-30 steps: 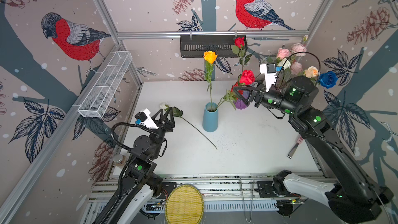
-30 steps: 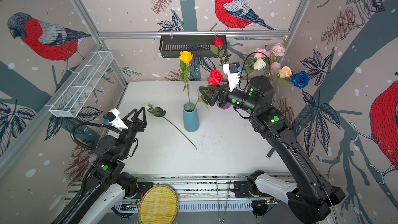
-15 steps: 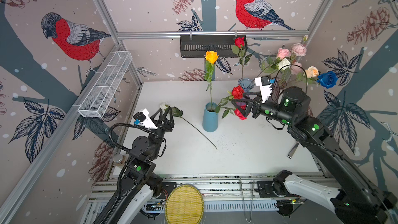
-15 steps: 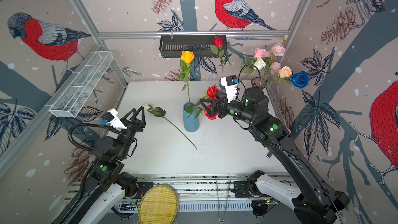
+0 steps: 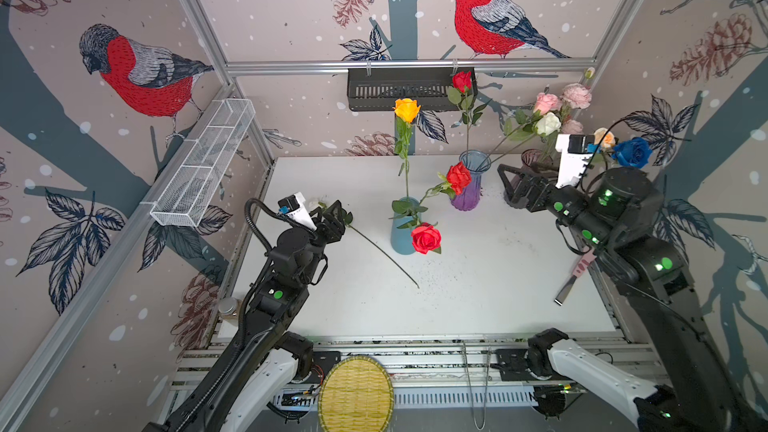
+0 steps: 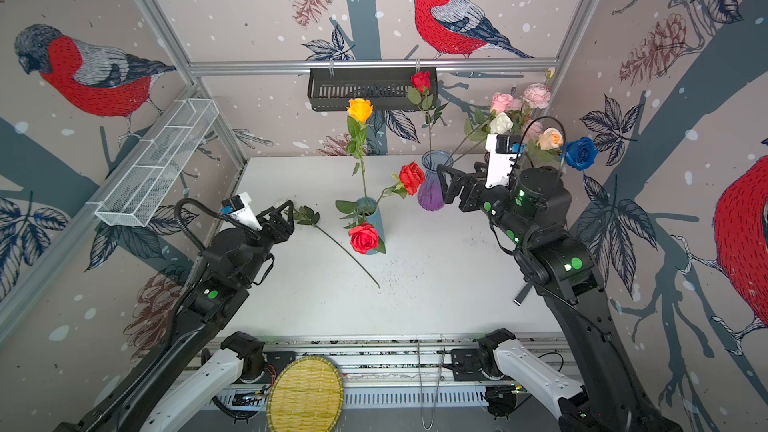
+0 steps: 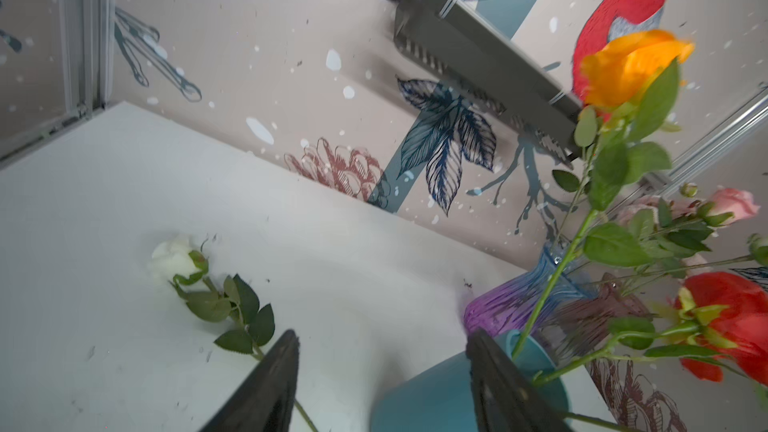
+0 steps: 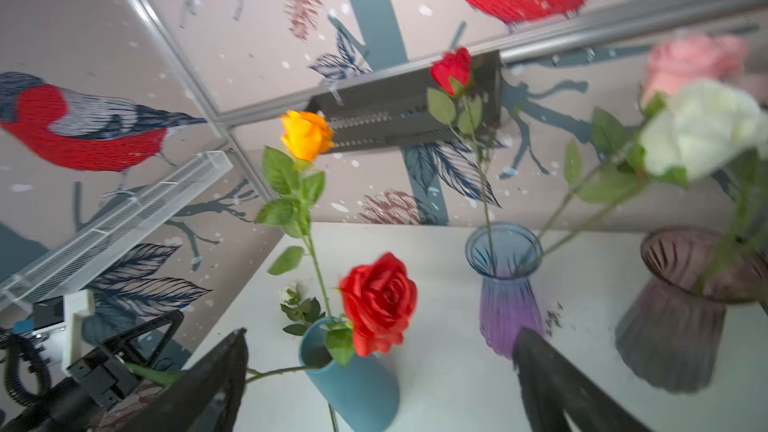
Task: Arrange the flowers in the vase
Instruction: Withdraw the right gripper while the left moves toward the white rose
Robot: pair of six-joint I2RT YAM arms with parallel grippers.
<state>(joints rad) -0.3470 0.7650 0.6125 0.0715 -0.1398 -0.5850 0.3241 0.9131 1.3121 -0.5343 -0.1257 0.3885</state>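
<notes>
Right gripper (image 5: 505, 184), centre-right in a top view, hung spread wide, empty; left gripper (image 5: 336, 216), left of centre, was half-spread, gripping nothing. Teal vase (image 5: 400, 238) mid-frame held orange rose (image 5: 406, 110) and red roses (image 5: 426, 238); white rose (image 5: 382, 255) lay on the table (image 5: 478, 284), stem under the left gripper. Likely pick-up step: next needs jaws closing on that stem.

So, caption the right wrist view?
Open right claw faces teal cylindrical vase holding orange rose and red rose.

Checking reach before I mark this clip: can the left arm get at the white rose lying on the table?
Probably yes: the left tool hangs open right over the stem of the white rose, with nothing between them.
</notes>
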